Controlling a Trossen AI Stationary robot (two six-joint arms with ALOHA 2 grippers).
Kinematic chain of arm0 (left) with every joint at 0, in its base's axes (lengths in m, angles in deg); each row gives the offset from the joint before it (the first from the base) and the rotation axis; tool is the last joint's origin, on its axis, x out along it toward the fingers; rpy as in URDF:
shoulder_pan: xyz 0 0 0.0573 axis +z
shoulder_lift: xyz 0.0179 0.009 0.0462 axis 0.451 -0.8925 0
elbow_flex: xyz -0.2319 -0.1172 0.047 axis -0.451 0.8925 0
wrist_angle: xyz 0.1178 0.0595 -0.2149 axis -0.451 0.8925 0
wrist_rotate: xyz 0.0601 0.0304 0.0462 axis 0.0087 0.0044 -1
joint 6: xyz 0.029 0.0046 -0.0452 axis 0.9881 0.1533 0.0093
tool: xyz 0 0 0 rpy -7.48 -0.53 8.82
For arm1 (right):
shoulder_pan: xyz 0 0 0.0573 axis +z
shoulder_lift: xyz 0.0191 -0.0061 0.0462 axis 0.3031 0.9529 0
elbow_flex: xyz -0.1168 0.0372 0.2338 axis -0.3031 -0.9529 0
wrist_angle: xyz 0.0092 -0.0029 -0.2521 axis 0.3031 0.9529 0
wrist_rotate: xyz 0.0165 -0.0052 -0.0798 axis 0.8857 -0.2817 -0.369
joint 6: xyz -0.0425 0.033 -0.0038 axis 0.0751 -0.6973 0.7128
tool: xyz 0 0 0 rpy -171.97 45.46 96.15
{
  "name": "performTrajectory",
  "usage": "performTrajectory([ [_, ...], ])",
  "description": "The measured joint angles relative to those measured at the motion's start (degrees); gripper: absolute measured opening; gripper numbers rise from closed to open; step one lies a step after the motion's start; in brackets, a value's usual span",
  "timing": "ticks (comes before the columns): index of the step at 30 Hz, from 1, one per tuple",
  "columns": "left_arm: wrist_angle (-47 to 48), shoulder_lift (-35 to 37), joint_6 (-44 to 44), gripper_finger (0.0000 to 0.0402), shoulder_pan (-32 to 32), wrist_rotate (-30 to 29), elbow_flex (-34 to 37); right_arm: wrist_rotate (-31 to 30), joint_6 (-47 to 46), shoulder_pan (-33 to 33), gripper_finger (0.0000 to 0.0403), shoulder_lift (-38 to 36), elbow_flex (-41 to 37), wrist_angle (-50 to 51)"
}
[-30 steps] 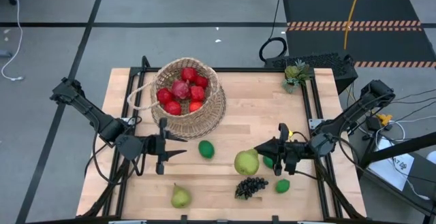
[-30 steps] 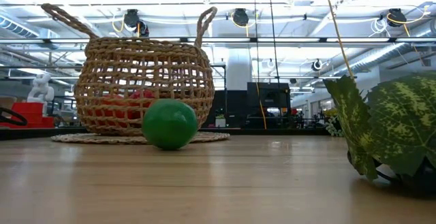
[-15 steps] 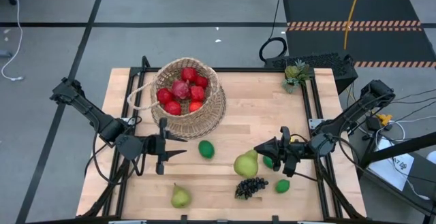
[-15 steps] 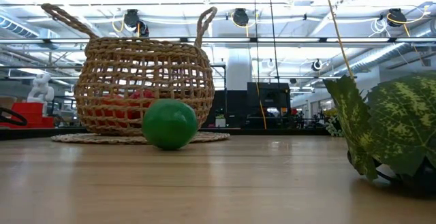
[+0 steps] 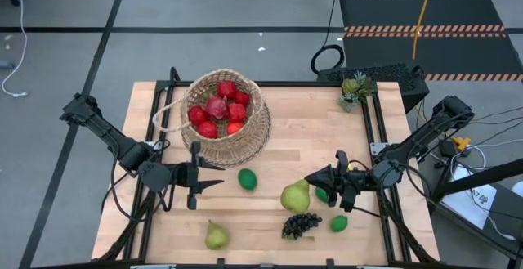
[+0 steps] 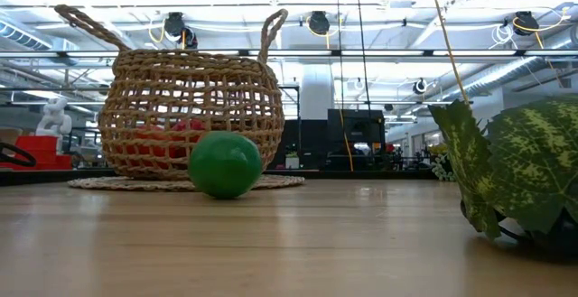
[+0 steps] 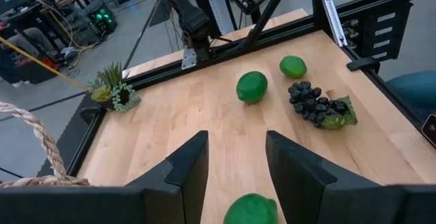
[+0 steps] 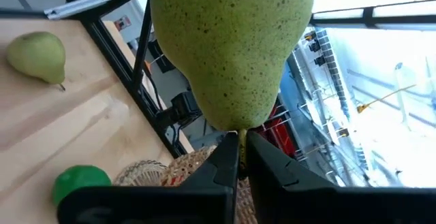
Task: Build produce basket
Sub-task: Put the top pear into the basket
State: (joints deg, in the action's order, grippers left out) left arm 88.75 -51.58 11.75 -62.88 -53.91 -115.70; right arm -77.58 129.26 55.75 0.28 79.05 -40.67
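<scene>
The woven basket (image 5: 225, 118) stands at the table's far left with several red fruits (image 5: 219, 109) inside. My right gripper (image 5: 310, 179) is shut on a large yellow-green pear (image 5: 294, 197) held over the table's near right. My left gripper (image 5: 214, 177) hovers open near the basket, pointing at a green lime (image 5: 248, 179) that rests on the wood. A smaller pear (image 5: 216, 236), a dark grape bunch (image 5: 301, 224) and two more limes (image 5: 338, 223) (image 5: 324, 194) lie on the near part of the table. My right gripper pinches the pear's narrow stem end (image 8: 238, 130) between its two fingertips. The fingers lie about level, coming from the table's right side. The pear is lifted clear of the table, its round body away from the fingers.
A small green potted plant (image 5: 355, 89) stands at the far right corner. Black rails (image 5: 372, 126) run along the table's sides. Bare wood (image 5: 310, 138) lies between the basket and the plant.
My right gripper has rolled about its own pointing line while staying in place. The pear has turned with it, its round body now a little closer to the table's near edge.
</scene>
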Motion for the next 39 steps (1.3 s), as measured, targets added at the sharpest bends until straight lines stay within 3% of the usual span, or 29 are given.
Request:
performTrajectory([
  [27, -3.5, 0.0, 3.3, 0.015, 2.2, 0.0, 0.0, -0.1, -33.6, -1.0, 0.0013, 0.0, 0.1, -1.8],
  [39, -4.3, 0.0, 3.1, 0.015, 2.3, 0.0, 0.0, -0.2, -60.1, -6.0, 0.0013, 0.0, 0.1, -2.7],
])
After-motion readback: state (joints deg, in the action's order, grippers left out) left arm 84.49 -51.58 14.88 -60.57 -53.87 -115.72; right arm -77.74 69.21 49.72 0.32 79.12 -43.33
